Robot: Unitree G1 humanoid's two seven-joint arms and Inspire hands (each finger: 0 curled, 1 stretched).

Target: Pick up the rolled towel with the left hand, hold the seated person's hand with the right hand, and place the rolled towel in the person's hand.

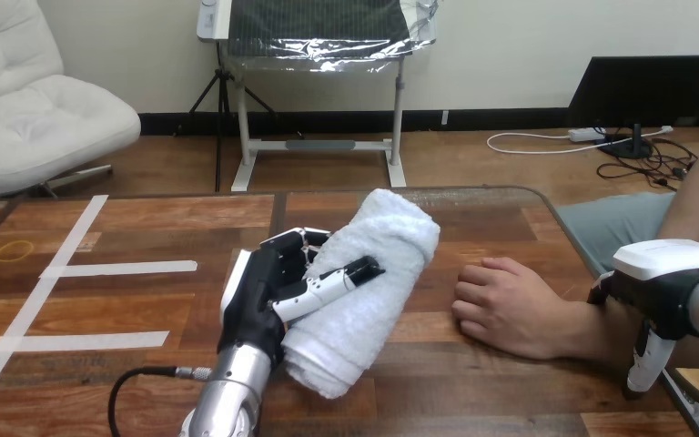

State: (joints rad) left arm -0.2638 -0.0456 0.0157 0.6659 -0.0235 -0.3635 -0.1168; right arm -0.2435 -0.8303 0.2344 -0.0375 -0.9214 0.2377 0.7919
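A white rolled towel (pixel 378 273) is slantwise at the middle of the wooden table (pixel 510 401). My left hand (pixel 259 300) is against its left side, thumb laid across the top and fingers reaching under it. I cannot tell whether the towel is off the table. The person's hand (pixel 501 305) rests palm down on the table just right of the towel, a small gap apart. My right hand (pixel 660 282) is at the person's forearm near the right edge, touching or just over it; I cannot tell if it grips.
White tape strips (pixel 118 269) mark the table's left part, with a thin yellow ring (pixel 14 250) beyond them. The table's right edge (pixel 592 264) runs beneath the person's forearm.
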